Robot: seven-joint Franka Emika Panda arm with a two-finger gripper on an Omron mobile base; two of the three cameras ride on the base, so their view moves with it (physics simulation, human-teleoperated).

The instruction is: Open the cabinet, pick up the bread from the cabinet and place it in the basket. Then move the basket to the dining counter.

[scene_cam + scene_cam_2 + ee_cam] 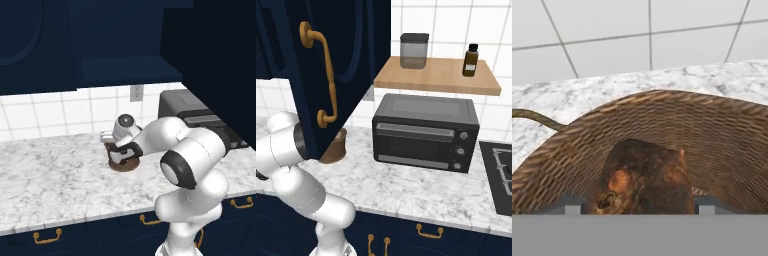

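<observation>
You are lowering the bread point(644, 177) into the basket point(722, 135); the gripper point(641, 205) grips it between 2 fingers. Next, release, then grasp the rim.

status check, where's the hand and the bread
Hand down inside basket, bread between its fingers, not yet let go. Basket on worktop. Cabinet door hangs open over it.

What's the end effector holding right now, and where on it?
The bread, held across its sides between the two fingertips, inside the basket.
</observation>
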